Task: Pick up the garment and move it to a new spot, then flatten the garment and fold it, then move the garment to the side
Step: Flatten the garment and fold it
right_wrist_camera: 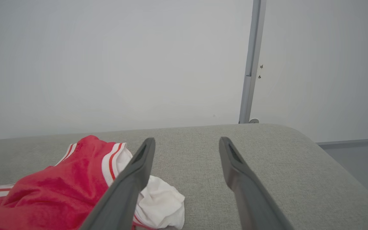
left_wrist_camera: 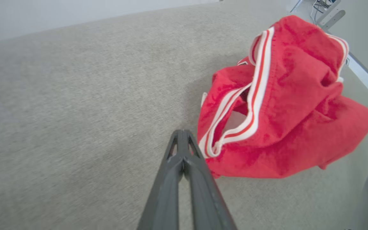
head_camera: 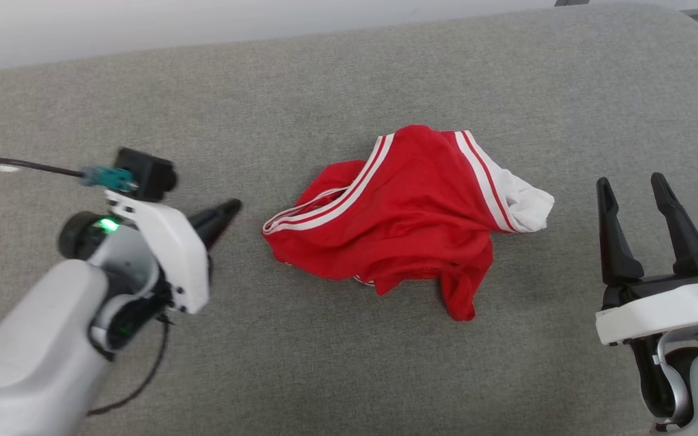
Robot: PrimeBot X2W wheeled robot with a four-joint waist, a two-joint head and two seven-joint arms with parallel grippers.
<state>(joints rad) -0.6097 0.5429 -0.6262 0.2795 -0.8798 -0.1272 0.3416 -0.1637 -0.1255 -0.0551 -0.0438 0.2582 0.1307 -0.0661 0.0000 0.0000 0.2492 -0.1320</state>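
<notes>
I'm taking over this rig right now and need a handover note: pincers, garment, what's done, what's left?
Left pincer: shut on nothing, tip beside the garment, not touching it.
Right pincer: open, empty, off to the garment's right.
Garment: crumpled heap in the middle of the grey cushion, not held.
Done: nothing that shows.
Left: pick up, move, flatten, fold, set aside.

No writing, label, brand or number can be read here. The crumpled garment (head_camera: 403,212) shows plain red cloth, a white sleeve and striped trim, with no legible print on its visible folds.
</notes>
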